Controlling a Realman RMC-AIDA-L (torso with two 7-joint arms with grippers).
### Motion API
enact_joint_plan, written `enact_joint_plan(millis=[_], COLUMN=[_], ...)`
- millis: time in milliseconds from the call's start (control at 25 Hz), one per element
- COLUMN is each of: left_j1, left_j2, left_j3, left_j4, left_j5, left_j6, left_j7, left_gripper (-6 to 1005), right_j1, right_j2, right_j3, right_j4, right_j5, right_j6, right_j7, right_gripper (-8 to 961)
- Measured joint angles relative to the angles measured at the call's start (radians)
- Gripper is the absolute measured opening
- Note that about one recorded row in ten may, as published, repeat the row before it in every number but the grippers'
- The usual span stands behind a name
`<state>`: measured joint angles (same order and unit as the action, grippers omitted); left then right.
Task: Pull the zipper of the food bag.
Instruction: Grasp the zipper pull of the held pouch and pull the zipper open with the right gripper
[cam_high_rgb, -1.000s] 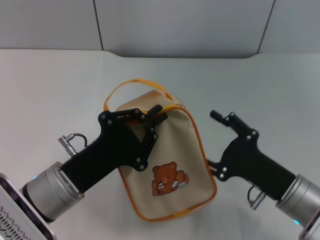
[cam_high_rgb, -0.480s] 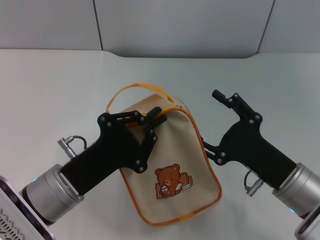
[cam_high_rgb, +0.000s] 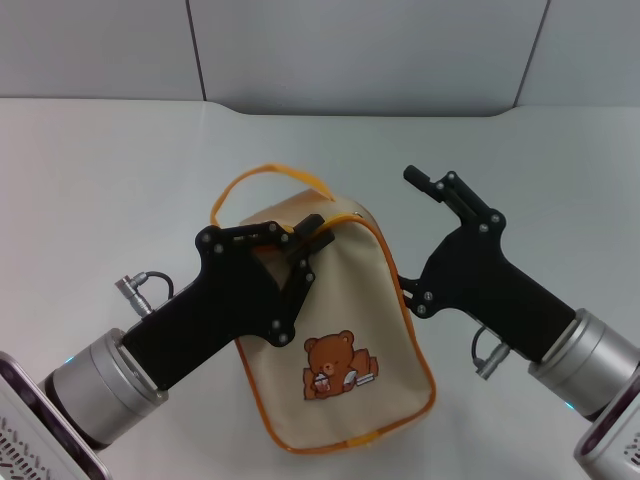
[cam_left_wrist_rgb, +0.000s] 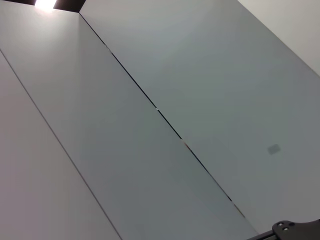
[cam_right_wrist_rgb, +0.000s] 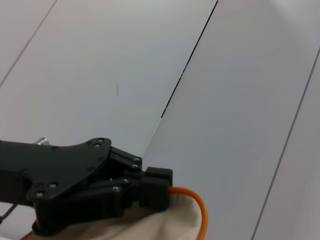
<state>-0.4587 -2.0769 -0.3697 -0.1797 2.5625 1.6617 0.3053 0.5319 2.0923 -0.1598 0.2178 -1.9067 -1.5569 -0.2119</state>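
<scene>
The food bag (cam_high_rgb: 350, 300), cream with orange edging and a brown bear print (cam_high_rgb: 338, 368), lies at the table's middle in the head view. Its orange strap handle (cam_high_rgb: 270, 172) arches at the far end. The yellow-orange zipper tape (cam_high_rgb: 392, 262) runs along its right edge; the silver pull tab is hidden. My left gripper (cam_high_rgb: 308, 240) is shut on the bag's top edge. It also shows in the right wrist view (cam_right_wrist_rgb: 157, 185), pinching the cream cloth (cam_right_wrist_rgb: 165, 222) by the orange edge. My right gripper (cam_high_rgb: 410, 232) is open beside the bag's right edge, its near finger against the tape.
The bag rests on a pale grey table (cam_high_rgb: 120, 180). A grey panelled wall (cam_high_rgb: 350, 50) stands behind the table's far edge. The left wrist view shows only wall panels and a black part (cam_left_wrist_rgb: 296, 230) at its corner.
My right gripper has moved left and away from me, up to the bag's right edge. The bag has shifted slightly. My left gripper has kept its hold in place.
</scene>
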Motion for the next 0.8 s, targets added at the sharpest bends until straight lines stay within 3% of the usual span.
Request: enact_joint_plan(millis=[360,600,800], left_j1=[0.0,0.0,0.0], left_j2=[0.0,0.0,0.0], left_j3=[0.0,0.0,0.0], left_j4=[0.0,0.0,0.0], left_j5=[-0.001,-0.001,-0.001], left_j6=[0.002,0.003,0.003], left_j7=[0.0,0.0,0.0], left_gripper=[61,61,62], right_j1=[0.006,0.007,0.007], right_j2=[0.0,0.0,0.0], right_j3=[0.0,0.003,0.006], right_j4=[0.006,0.006,0.016], right_j5=[-0.002,-0.055,-0.076], right_j6=[-0.01,-0.009,-0.002], right_j7=[0.0,0.0,-0.045], right_gripper=[753,540,291])
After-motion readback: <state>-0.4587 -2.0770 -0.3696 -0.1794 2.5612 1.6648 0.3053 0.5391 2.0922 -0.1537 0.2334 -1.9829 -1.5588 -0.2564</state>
